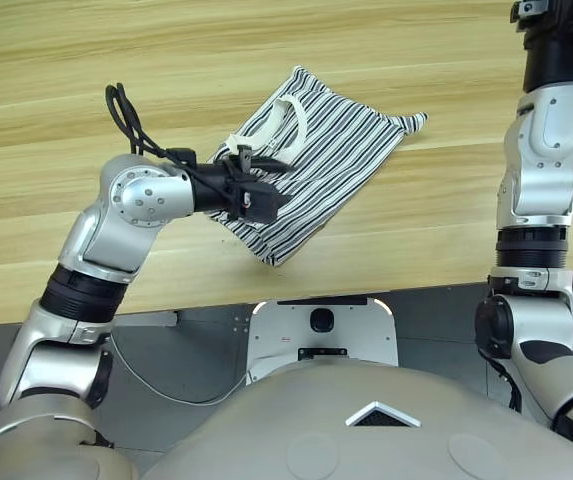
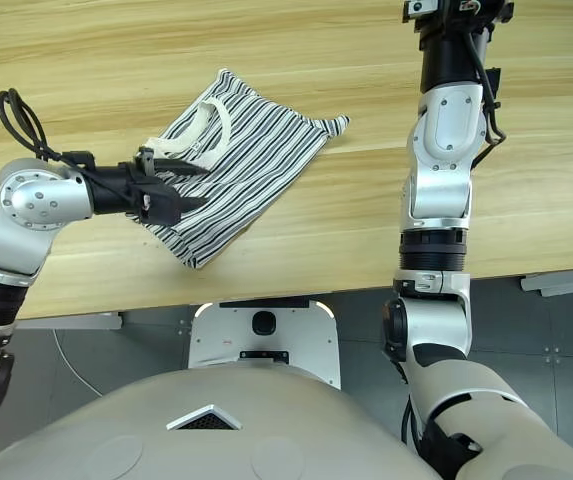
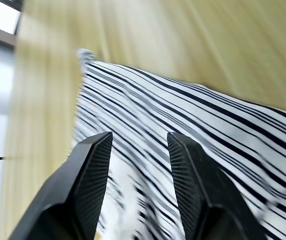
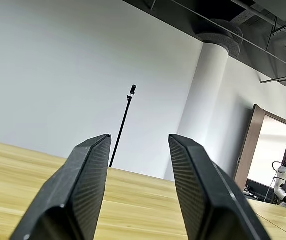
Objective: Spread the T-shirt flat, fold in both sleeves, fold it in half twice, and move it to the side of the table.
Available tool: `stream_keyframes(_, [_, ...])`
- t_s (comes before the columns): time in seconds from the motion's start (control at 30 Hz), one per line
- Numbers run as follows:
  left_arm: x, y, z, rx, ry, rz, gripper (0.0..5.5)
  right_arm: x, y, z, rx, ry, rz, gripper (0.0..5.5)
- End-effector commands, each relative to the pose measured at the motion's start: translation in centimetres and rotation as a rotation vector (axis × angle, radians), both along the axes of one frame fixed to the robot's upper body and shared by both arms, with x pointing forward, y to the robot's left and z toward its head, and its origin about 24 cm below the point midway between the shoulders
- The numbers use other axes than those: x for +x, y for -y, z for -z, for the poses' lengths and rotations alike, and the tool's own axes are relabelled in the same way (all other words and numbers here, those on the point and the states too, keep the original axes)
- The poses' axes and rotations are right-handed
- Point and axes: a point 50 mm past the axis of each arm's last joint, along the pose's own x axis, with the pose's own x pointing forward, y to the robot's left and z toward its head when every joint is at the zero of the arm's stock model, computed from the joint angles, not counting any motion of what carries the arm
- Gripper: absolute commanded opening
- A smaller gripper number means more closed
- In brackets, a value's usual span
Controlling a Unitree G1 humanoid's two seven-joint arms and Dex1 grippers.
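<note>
Left eye view: striped T-shirt (image 1: 341,150) on table (image 1: 166,60) (left hand (image 1: 272,190) over it).

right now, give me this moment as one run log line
T-shirt: folded, on table | left gripper: open, over its near-left edge | right gripper: open, far right, clear of T-shirt

The left arm (image 1: 126,215) is bent at the elbow, around 8 o'clock in the head view. Its forearm runs almost level toward 3 o'clock, and the left gripper (image 3: 139,135) at its end has both fingers parted. The right arm (image 2: 441,150) stretches straight toward 12 o'clock on the right side. The right gripper (image 4: 139,137) is also spread.
</note>
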Motion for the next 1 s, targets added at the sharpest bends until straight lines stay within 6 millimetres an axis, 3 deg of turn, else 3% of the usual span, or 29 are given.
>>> stream_keyframes(0.03, [-1.0,-0.4,1.5,0.079,-0.084,0.058,2.04,0.0,0.5,0.4,0.004,-0.012,0.014,2.14])
stream_keyframes(0.33, [-1.0,1.0,7.1,0.162,-0.183,0.102,2.04,-0.2,-0.1,-0.1,0.016,0.010,-0.018,2.14])
stream_keyframes(0.5, [-0.6,5.7,8.4,-0.040,-0.237,0.070,2.04,-0.1,0.0,-0.1,0.020,0.010,-0.009,2.14])
stream_keyframes(0.7, [0.8,11.3,8.9,-0.262,-0.224,-0.076,2.04,0.0,0.1,-0.1,0.019,0.011,-0.002,2.14])
stream_keyframes(0.83, [1.6,13.8,8.5,-0.352,-0.181,-0.146,2.04,0.0,0.2,0.0,0.020,0.008,0.001,2.14])
stream_keyframes(1.0, [2.6,15.7,5.3,-0.571,-0.105,-0.219,2.04,0.0,-0.1,0.2,0.017,0.001,-0.004,2.14])
